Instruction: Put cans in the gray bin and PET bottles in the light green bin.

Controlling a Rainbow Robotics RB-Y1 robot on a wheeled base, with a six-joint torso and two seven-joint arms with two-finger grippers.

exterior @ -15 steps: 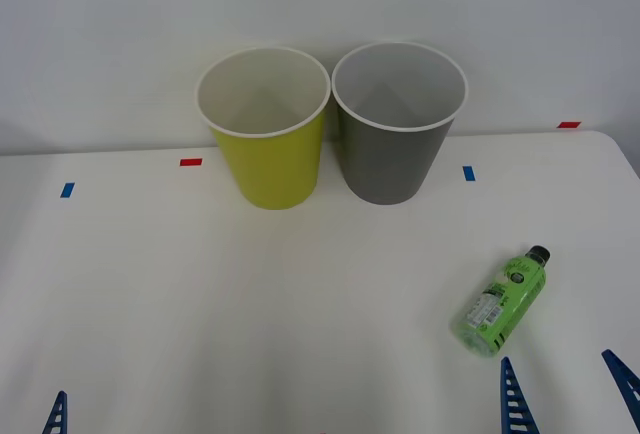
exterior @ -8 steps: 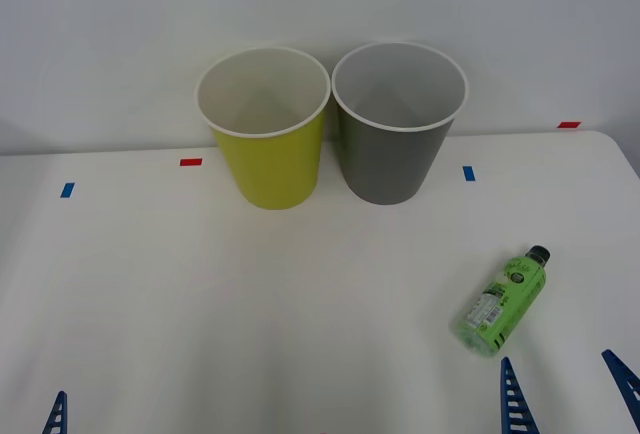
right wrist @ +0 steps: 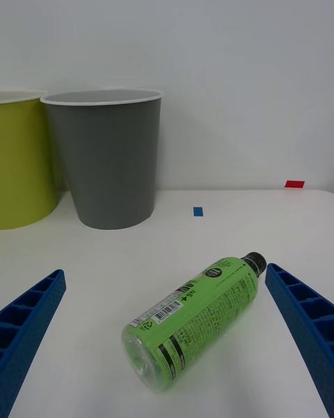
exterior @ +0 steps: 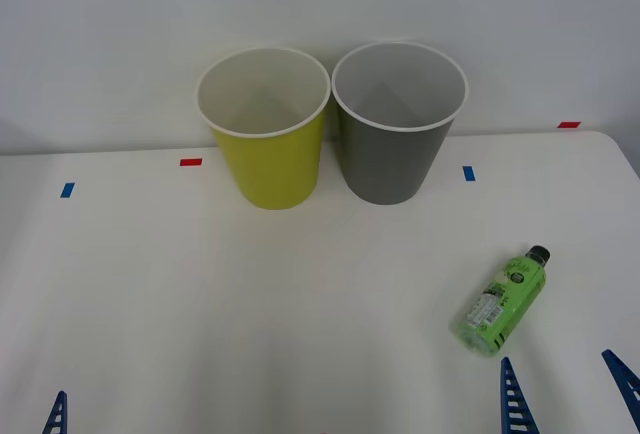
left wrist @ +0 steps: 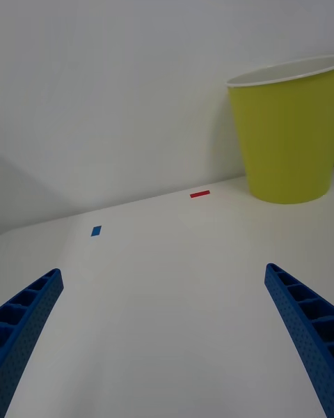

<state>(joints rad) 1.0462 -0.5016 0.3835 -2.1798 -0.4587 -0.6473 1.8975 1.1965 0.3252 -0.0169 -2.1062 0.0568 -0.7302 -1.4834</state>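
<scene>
A small clear PET bottle [exterior: 500,301] with a green label and black cap lies on its side on the white table at the right, cap pointing away from me. My right gripper [exterior: 570,394] stands open just in front of it at the near edge; in the right wrist view the bottle [right wrist: 198,319] lies between and slightly beyond the open blue fingers [right wrist: 303,327]. The light green bin [exterior: 266,129] and the gray bin [exterior: 397,122] stand side by side at the back. My left gripper [left wrist: 163,341] is open near the table's front left corner, holding nothing.
The table [exterior: 250,294] carries small blue tape marks [exterior: 468,172] and red tape marks [exterior: 190,162] near its far edge. A plain white wall rises right behind the bins. The table's right edge runs close to the bottle.
</scene>
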